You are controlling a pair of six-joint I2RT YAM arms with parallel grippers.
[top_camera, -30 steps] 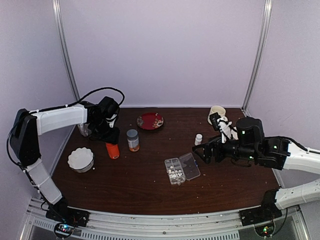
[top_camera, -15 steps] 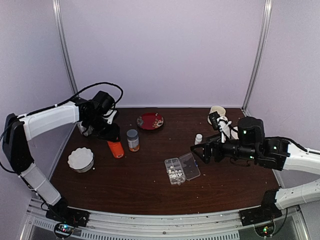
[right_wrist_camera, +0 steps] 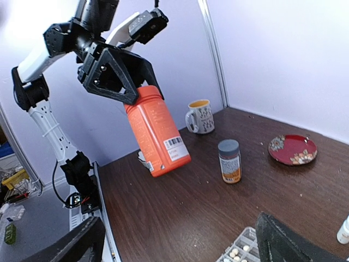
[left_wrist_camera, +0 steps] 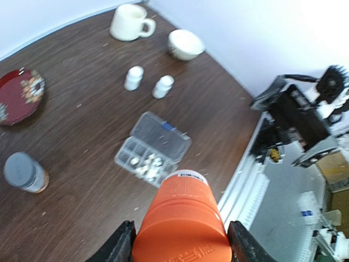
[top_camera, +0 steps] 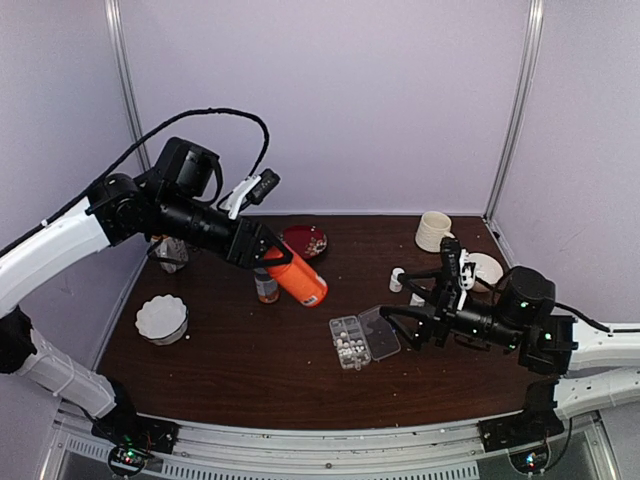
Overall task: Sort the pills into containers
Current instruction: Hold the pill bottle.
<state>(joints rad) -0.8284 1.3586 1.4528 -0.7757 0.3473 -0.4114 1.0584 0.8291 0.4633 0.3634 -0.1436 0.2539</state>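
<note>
Flat clear plastic organizer box, lid open, on dark brown wooden table; tiny whitish pills in its cells; right gripper just right of it, jaws wide, empty; left gripper beyond, clamped on tilted orange bottle, raised above table.

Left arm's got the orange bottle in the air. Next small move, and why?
Probably shift the orange bottle right and nearer until it hangs over the organizer. The left tool grips it tilted, in the air, short of the box. The lid is open, pills sit in some cells, and the right tool hovers open beside it.
</note>
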